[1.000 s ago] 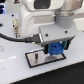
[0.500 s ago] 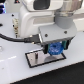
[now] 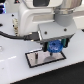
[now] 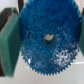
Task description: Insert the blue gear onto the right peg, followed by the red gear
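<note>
In the exterior view my gripper (image 3: 54, 46) is shut on the blue gear (image 3: 54, 47) and holds it just above the grey plate with a black rim (image 3: 40, 59). A thin dark peg (image 3: 39, 56) stands on the plate toward the exterior view's left of the gear; the other peg is hidden under the gear and gripper. In the wrist view the blue gear (image 4: 46, 40) fills the picture, with its pale centre hole visible and a green finger pad (image 4: 8, 44) pressed on its edge. The red gear is out of view.
The plate lies on a white table (image 3: 20, 72). A black cable (image 3: 15, 36) runs along the arm at the exterior view's left. A dark object (image 3: 1, 10) stands at the far left edge.
</note>
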